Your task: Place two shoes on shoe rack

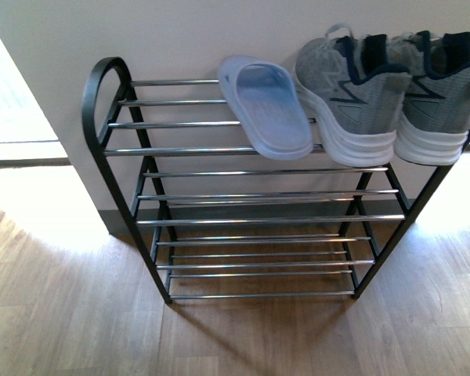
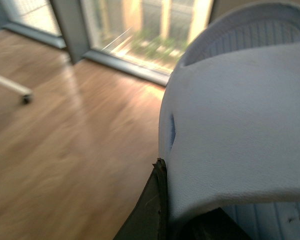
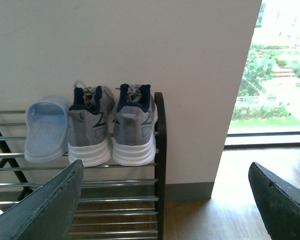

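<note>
Black metal makes the frame of the shoe rack (image 1: 102, 141), and thin silver rods make its shelves. It stands on a wood floor (image 1: 70, 313) against a pale wall (image 1: 188, 31).

On the top shelf sit three shoes in a row. Two grey sneakers (image 1: 392, 94) are at the right end, side by side and touching, with their white heels facing out and their toes toward the wall. Just beside them, on their left, lies one pale blue slide (image 1: 268, 106), a bit tilted, with its heel end over the front rod. The left part of the top shelf and the lower shelves hold no shoes.

A second pale blue slide (image 2: 240, 125) fills about the right half of the left wrist view, very close and blurry. The left gripper (image 2: 155, 210) is pinching its strap, with one dark finger (image 2: 150, 205) pressed against the strap's edge. A big window (image 2: 145, 30) and the wood floor are behind it.

The right gripper (image 3: 165, 200) is spread wide with nothing in it. Its two dark fingers (image 3: 45, 205) stick up in front of the rack, and the sneakers show between them.
</note>
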Robot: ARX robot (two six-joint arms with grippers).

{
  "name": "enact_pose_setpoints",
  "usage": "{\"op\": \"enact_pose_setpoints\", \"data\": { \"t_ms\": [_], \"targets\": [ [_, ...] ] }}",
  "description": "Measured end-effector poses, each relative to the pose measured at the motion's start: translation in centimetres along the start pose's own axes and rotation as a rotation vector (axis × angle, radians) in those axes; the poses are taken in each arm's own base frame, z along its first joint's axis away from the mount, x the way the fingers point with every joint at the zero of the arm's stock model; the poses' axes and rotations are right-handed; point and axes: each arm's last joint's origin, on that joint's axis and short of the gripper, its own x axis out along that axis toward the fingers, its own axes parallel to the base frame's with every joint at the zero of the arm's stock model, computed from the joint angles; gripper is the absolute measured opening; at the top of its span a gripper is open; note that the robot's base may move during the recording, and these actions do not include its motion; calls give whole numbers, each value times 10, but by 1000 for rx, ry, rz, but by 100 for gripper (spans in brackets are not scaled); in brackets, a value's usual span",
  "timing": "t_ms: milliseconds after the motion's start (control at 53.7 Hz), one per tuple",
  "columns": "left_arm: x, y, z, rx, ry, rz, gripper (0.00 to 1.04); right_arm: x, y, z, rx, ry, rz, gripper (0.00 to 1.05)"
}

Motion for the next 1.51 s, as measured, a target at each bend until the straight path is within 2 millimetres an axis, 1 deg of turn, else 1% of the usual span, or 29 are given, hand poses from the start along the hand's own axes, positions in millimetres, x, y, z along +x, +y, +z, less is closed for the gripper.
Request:
{"op": "enact_pose_setpoints", "data": {
  "t_ms": [56, 112, 168, 242, 298, 335, 373, 466, 503, 559, 596, 671, 783, 913, 1081, 1155, 1323, 1453, 1509],
  "targets": [
    [-6, -8, 5, -77, -29, -72, 2, 0, 0, 0, 0, -2, 2, 96],
    [-13, -15, 12, -91, -34, -102, 2, 0, 0, 0, 0, -1, 4, 96],
    [-19, -24, 17, -69, 1, -151, 2, 0, 0, 0, 0, -1, 5, 96],
    [-24, -35, 15, 4, 79, -211, 2, 0, 0, 0, 0, -1, 4, 96],
    [-24, -38, 12, 46, 103, -217, 2, 0, 0, 0, 0, -1, 5, 96],
    [-20, -41, 12, 48, 119, -237, 2, 0, 0, 0, 0, -1, 4, 96],
    [-9, -49, 15, 38, 132, -258, 2, 0, 0, 0, 0, -1, 5, 96],
    [15, -59, 20, 35, 144, -246, 2, 0, 0, 0, 0, -1, 6, 96],
    [34, -66, 23, 49, 159, -233, 2, 0, 0, 0, 0, -1, 6, 96],
    [55, -73, 28, 82, 160, -198, 2, 0, 0, 0, 0, -1, 6, 96],
    [63, -75, 28, 91, 168, -184, 2, 0, 0, 0, 0, -1, 6, 96],
    [73, -76, 26, 120, 173, -173, 2, 0, 0, 0, 0, -1, 5, 96],
    [83, -78, 28, 150, 164, -204, 2, 0, 0, 0, 0, -1, 5, 96],
    [114, -85, 26, 208, 197, -200, 2, 0, 0, 0, 0, -1, 5, 96],
    [141, -95, 30, 252, 214, -231, 2, 0, 0, 0, 0, -1, 5, 96],
    [161, -106, 33, 292, 220, -242, 2, 0, 0, 0, 0, -1, 5, 96],
    [188, -122, 31, 355, 229, -264, 2, 0, 0, 0, 0, -1, 5, 96],
    [213, -138, 22, 409, 247, -287, 2, 0, 0, 0, 0, -1, 5, 96],
    [220, -143, 17, 429, 257, -294, 2, 0, 0, 0, 0, -1, 5, 96]
  ]
}}
